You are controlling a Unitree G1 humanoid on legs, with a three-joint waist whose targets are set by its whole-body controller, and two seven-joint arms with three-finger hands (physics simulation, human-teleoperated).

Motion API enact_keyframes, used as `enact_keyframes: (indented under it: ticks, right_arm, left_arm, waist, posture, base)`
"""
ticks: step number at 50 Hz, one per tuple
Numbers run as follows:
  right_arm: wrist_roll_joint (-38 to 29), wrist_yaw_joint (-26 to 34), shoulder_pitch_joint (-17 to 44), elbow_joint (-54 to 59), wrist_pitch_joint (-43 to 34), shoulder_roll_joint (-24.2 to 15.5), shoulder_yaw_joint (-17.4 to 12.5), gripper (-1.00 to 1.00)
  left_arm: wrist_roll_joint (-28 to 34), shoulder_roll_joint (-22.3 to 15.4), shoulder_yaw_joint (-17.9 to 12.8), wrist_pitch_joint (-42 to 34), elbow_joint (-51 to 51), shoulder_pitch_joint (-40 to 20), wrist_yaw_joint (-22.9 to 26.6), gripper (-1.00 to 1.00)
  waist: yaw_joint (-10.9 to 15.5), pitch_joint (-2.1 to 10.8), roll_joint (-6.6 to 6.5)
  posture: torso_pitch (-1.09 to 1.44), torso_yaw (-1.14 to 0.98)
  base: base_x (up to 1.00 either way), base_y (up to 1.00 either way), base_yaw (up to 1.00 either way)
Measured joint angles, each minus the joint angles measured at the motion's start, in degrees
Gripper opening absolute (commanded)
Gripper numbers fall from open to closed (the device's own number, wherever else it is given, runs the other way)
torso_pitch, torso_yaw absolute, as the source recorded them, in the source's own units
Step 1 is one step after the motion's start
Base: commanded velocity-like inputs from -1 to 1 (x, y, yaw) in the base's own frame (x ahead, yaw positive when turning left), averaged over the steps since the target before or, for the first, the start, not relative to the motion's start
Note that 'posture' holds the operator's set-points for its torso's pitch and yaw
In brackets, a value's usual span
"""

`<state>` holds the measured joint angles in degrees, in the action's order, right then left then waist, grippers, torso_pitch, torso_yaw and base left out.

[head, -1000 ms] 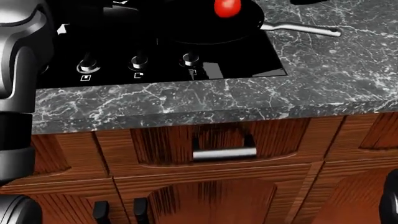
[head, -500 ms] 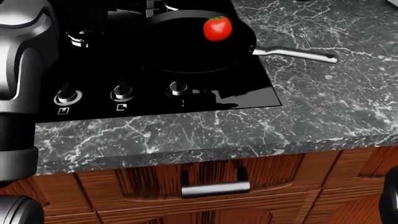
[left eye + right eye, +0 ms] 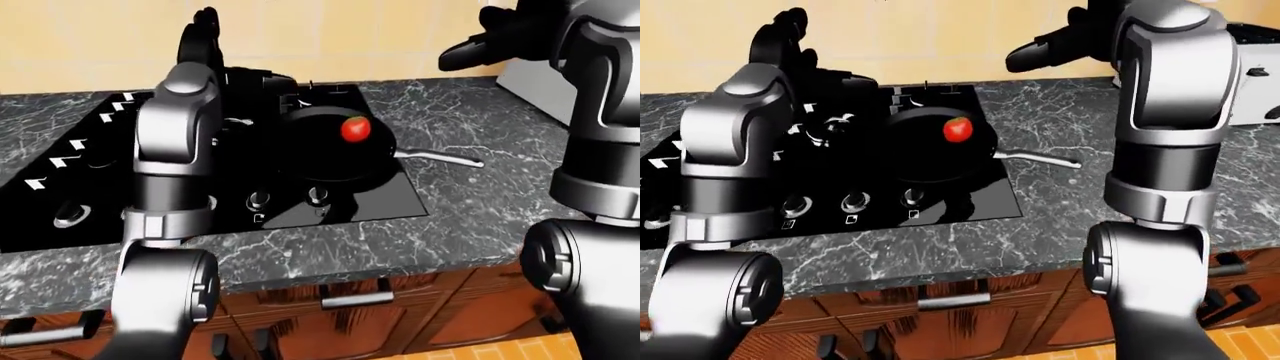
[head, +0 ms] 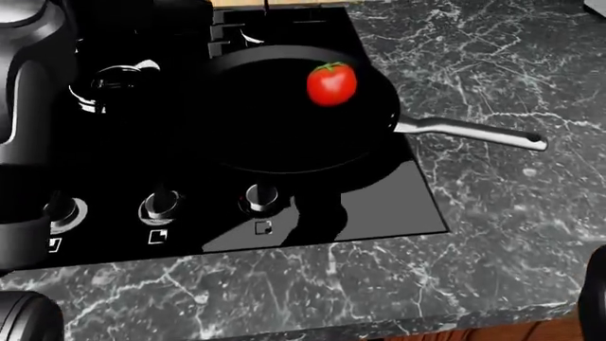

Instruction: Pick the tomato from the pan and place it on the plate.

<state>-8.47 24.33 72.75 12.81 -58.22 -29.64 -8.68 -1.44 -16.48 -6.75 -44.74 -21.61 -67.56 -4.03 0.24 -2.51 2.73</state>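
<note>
A red tomato [image 4: 332, 84] lies in the black frying pan [image 4: 256, 121], near the pan's upper right side. The pan sits on the black stove [image 4: 360, 213], its steel handle [image 4: 474, 132] pointing right over the marble counter. My left hand [image 3: 200, 34] is raised high above the stove's left half, fingers spread and empty. At the top of the right-eye view my right hand [image 3: 1045, 46] hovers over the counter right of the pan, open and holding nothing. No plate shows in any view.
Several stove knobs [image 4: 261, 196] line the stove's lower edge in the head view. Dark marble counter [image 4: 511, 234] stretches right of the stove. A white appliance [image 3: 1255, 52] stands at the far right. Wooden cabinets with a drawer handle [image 3: 952, 301] lie below.
The head camera has tilted up: stove, pan and tomato slid down the picture and the cabinet drawer left the view. The tomato has stayed in the pan.
</note>
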Motion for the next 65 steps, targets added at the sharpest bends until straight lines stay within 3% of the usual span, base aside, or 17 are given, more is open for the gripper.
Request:
enact_keyframes:
  ticks: [3,10,14,19,21,25,29,37,43,54,65]
  right_arm:
    - [-0.48,-0.15,-0.4,1.09,-0.97,-0.08,-0.14,1.0]
    - [-0.35,0.35,1.48,-0.54,-0.08,-0.46,-0.11,1.0]
    - [0.15,1.53,1.08,1.65,-0.51,0.3,0.9,1.0]
    - [1.03,2.77,2.57,3.89,4.58,-1.74,0.68,1.0]
    - [0.12,3.65,3.64,5.19,8.03,-2.86,1.89,1.0]
    - [-4.38,9.43,7.9,9.46,11.59,-4.66,5.86,1.0]
    - [-12.77,15.02,11.53,16.97,19.83,-4.65,8.67,1.0]
    - [-30.8,21.88,16.12,30.67,41.02,-3.65,9.78,1.0]
    - [-42.54,20.4,19.31,40.66,53.82,-1.12,10.66,1.0]
    - [-51.89,18.23,21.95,47.9,61.28,6.11,10.73,1.0]
    - [-55.1,18.82,22.51,51.61,62.33,11.44,10.95,1.0]
  left_arm:
    - [-0.54,0.33,0.6,-0.75,-0.59,0.3,0.43,1.0]
    - [-0.2,-0.79,-0.28,-0.45,1.48,-1.56,0.16,1.0]
    - [0.09,-1.05,-0.53,-1.26,-0.02,-0.42,0.07,1.0]
    - [0.11,-1.52,-0.67,-2.28,-0.99,0.07,0.37,1.0]
    - [0.22,-1.94,-0.83,-2.17,-0.99,-0.43,0.47,1.0]
    - [0.51,-2.96,-0.84,-1.24,-0.72,-1.27,0.93,1.0]
    - [0.67,-3.53,-1.11,-0.45,-0.79,-1.45,1.32,1.0]
    - [0.79,-4.78,-1.41,0.23,-2.45,-1.74,1.9,1.0]
    - [0.98,-5.52,-2.1,1.39,-4.74,-1.49,1.82,1.0]
    - [0.43,-7.84,-3.18,4.41,-8.42,-0.97,2.24,1.0]
    - [-0.18,-8.74,-3.28,5.53,-9.69,-0.78,2.39,1.0]
  waist:
    - [-0.34,-0.03,-0.14]
    - [-0.82,-0.52,-3.9]
    - [-0.5,-1.31,-1.89]
    - [-0.16,-1.7,-1.18]
    - [-0.19,-1.69,-1.29]
    - [-0.42,-1.46,-1.85]
    - [-0.7,-1.18,-2.47]
    - [-1.29,-1.6,-3.54]
    - [-1.74,-1.54,-4.06]
    - [-1.46,-1.32,-4.11]
    - [-1.05,-1.01,-3.94]
  posture:
    - [0.0,0.0]
    - [0.0,0.0]
    - [0.0,0.0]
    - [0.0,0.0]
    - [0.0,0.0]
    - [0.0,0.0]
    - [0.0,0.0]
    - [0.0,0.0]
    - [0.0,0.0]
    - [0.0,0.0]
    - [0.0,0.0]
  base:
    - [0.23,0.0,0.0]
    - [0.06,0.0,0.0]
    - [0.0,0.0,0.0]
    - [0.0,0.0,0.0]
    - [0.0,0.0,0.0]
    - [0.0,0.0,0.0]
    - [0.0,0.0,0.0]
    - [0.0,0.0,0.0]
    - [0.0,0.0,0.0]
    - [0.0,0.0,0.0]
    - [0.0,0.0,0.0]
